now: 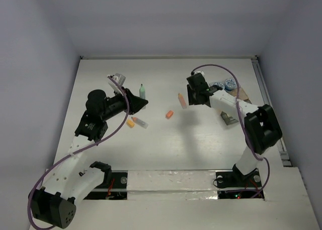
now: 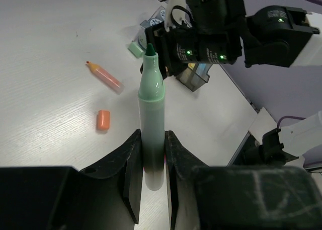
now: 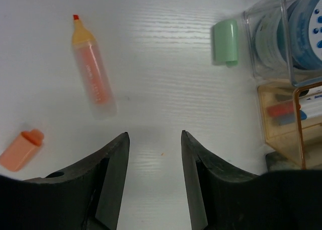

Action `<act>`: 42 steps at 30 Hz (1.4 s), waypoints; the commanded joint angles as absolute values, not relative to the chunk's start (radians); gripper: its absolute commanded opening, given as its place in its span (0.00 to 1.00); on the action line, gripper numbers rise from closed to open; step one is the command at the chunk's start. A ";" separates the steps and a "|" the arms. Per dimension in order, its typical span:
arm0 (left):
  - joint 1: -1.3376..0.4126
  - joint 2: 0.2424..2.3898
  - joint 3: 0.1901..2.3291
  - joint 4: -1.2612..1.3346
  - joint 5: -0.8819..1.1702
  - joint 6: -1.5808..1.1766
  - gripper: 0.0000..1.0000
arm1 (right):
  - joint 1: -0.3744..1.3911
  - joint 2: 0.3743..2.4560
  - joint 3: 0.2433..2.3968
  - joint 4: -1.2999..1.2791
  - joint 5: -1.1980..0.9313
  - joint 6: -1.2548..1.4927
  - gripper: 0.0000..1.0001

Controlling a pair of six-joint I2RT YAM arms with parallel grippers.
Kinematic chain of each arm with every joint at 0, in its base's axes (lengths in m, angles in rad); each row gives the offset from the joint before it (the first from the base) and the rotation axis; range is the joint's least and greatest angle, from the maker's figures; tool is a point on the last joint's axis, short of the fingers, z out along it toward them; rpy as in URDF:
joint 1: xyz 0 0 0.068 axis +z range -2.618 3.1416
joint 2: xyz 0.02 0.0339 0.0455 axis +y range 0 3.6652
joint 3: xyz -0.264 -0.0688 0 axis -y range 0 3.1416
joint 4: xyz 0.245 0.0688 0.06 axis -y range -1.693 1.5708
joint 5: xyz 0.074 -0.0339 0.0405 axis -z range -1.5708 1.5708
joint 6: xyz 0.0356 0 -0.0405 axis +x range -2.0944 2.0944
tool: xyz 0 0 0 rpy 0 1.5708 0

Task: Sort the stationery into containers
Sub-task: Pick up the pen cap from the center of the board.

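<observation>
My left gripper [image 2: 152, 134] is shut on a mint-green marker [image 2: 152, 104] with its dark tip uncovered, held up above the table; in the top view this green marker [image 1: 142, 92] sticks out beyond the left gripper [image 1: 140, 102]. My right gripper [image 3: 153, 134] hangs open over bare table, nothing between its fingers. To its left lie an uncapped orange highlighter [image 3: 93, 69] and its orange cap [image 3: 20, 142]. A green cap [image 3: 225, 41] lies beside the clear containers [image 3: 266, 49], which hold blue-and-white rolls [image 3: 302, 28].
An amber-tinted compartment [image 3: 287, 114] with small coloured items stands next to the clear one. An uncapped marker [image 1: 136, 122] lies near the left arm. The containers [image 1: 227, 87] sit at the table's right side, behind the right arm [image 1: 236, 106].
</observation>
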State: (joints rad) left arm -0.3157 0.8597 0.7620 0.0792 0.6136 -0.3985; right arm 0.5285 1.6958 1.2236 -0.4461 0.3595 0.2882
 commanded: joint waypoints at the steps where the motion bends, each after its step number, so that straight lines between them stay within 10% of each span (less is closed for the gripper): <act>1: -0.340 0.838 0.816 0.097 0.611 -0.373 0.00 | 0.512 1.744 1.324 -0.448 0.489 0.242 0.51; 37: -0.359 0.882 0.827 0.087 0.612 -0.368 0.00 | 0.382 2.089 1.497 -0.344 0.558 0.123 0.50; 42: -0.359 0.881 0.827 0.087 0.609 -0.368 0.00 | 0.382 2.080 1.485 -0.328 0.520 0.143 0.26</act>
State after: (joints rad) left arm -0.3534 0.8867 0.7753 0.0536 0.6010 -0.3817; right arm 0.3843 2.0842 1.4628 -0.3737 0.5552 0.1261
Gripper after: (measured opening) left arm 0.156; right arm 0.321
